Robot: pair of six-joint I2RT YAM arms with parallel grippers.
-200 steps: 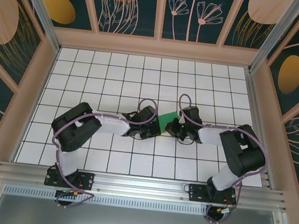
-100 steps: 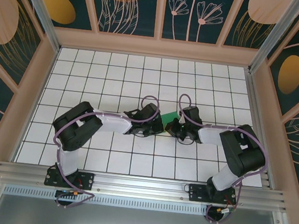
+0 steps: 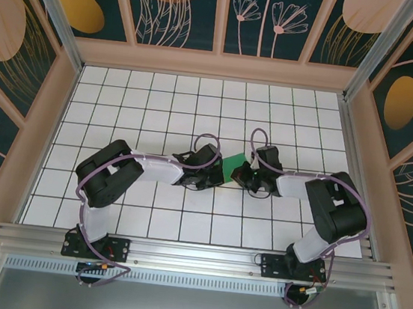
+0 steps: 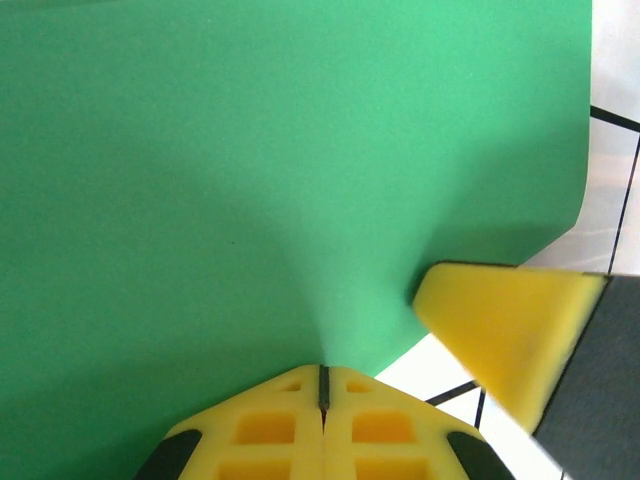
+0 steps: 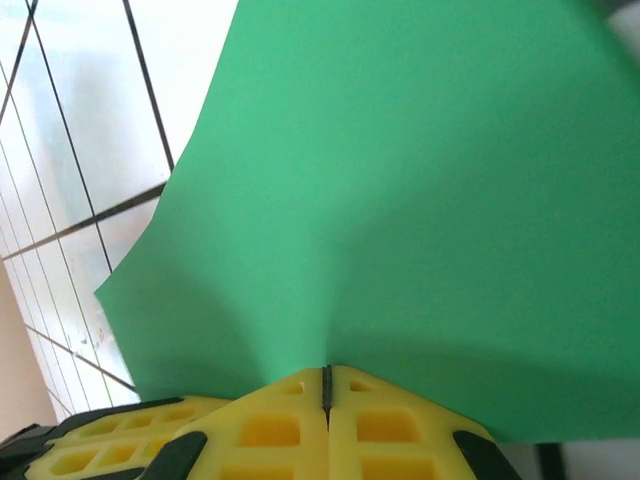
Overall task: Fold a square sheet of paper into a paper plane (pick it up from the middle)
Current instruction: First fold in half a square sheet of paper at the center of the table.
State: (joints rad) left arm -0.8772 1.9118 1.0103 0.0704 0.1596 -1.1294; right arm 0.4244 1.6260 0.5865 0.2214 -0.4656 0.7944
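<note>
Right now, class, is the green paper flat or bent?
Bent. The paper puckers where the left hand and the right hand pinch it, and its edge curls. Any crease: cannot tell.

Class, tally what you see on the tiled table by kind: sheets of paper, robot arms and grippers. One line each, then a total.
Green square sheet of paper: 1
Robot arms: 2 (left arm, right arm)
Grippers: 2 (left gripper, right gripper)
Total: 5
</note>
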